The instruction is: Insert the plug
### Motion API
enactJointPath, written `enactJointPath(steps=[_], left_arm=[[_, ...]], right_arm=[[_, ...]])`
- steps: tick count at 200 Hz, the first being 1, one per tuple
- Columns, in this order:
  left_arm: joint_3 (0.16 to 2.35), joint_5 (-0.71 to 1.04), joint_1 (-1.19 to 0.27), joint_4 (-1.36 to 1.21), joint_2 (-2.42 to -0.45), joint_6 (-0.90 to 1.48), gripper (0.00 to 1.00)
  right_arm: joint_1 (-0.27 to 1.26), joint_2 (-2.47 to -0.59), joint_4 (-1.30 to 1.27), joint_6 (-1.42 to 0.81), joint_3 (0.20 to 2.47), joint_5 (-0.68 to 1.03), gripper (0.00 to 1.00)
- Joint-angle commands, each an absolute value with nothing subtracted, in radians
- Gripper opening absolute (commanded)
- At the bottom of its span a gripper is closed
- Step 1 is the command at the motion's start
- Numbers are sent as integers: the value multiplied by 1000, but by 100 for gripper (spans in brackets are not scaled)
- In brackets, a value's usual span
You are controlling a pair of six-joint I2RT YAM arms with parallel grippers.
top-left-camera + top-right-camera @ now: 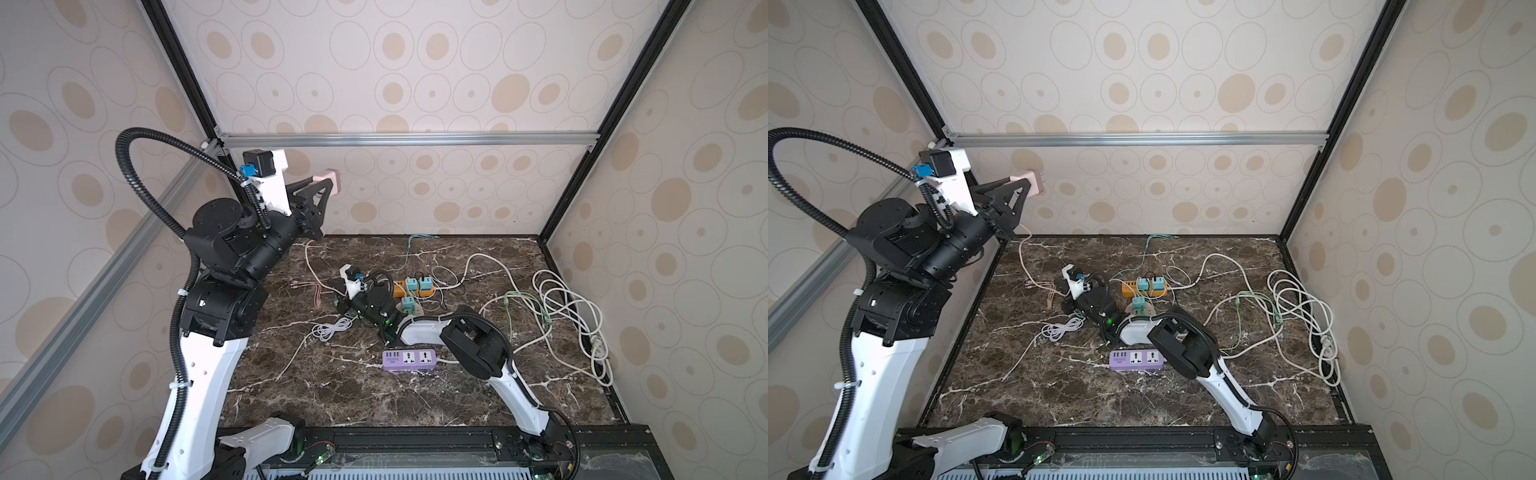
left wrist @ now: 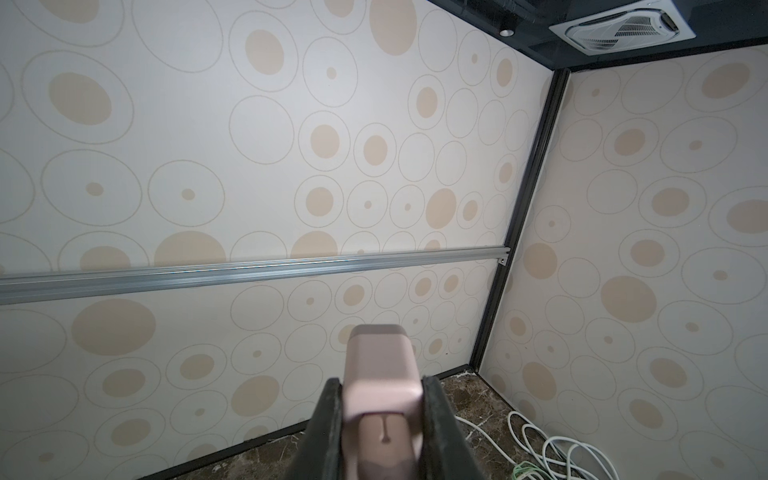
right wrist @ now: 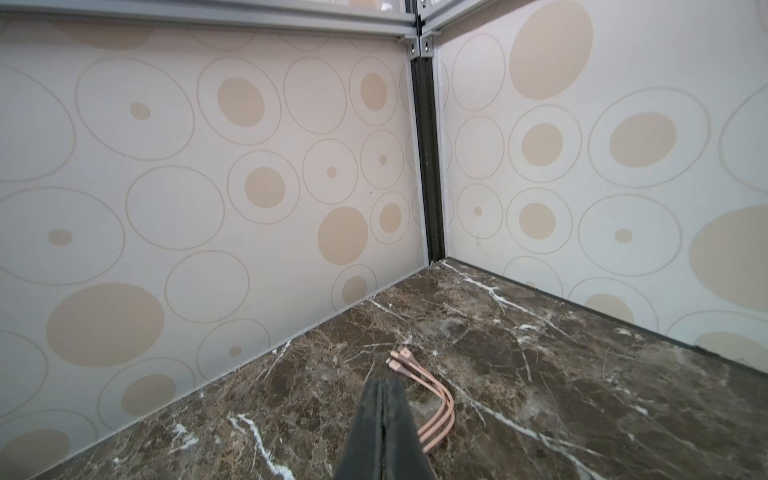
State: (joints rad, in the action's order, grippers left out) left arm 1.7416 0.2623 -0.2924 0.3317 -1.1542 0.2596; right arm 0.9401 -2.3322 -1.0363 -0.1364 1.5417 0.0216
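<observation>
The table point(image 1: 374, 395) is a dark brown marble-look surface with white veins, closed on three sides by walls point(image 1: 415, 83) papered with beige ovals and rings. A silver aluminium rail point(image 1: 407, 138) runs across the back wall, and black posts stand in the corners. The left gripper point(image 1: 324, 188) is raised high a good way in front of the back wall, well above the table, and its jaws clamp the pink plug point(image 2: 381, 370) on two sides. The right gripper point(image 3: 383, 390) is low over the table with its jaws pressed together on nothing visible, just beside three pink cable ends point(image 3: 432, 399). A purple power strip point(image 1: 409, 359) lies near the front, an orange strip point(image 1: 399, 287) behind it, and white cable loops point(image 1: 569, 316) at the right.
</observation>
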Motion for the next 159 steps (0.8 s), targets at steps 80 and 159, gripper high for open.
enactJointPath(steps=[80, 159], left_arm=[[1740, 478, -288, 259, -1151, 259, 0], [1738, 778, -350, 122, -1215, 412, 0]], right_arm=[[818, -1865, -954, -165, 1499, 164, 0], [651, -1470, -749, -249, 1288, 175, 0]])
